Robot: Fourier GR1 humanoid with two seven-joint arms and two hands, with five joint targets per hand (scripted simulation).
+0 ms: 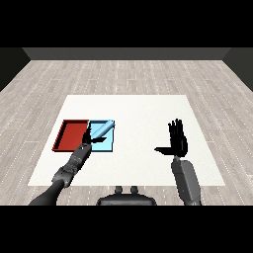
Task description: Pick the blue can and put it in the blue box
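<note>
The blue can [104,129] lies tilted over the light blue tray [106,145], its far end reaching the tray's far right corner. My left hand [89,140] is at the can's near end, with fingers and thumb showing on either side of it, curled round it. The can hides part of the tray's floor. I cannot tell whether the can rests on the tray or hangs just above it. My right hand [178,140] stands upright over the table's right half, fingers straight and thumb spread, holding nothing.
The red tray [70,135] lies directly left of the blue tray, touching it. Both trays sit on the left part of the white table [138,113]. My left forearm [74,163] crosses the table's near left edge.
</note>
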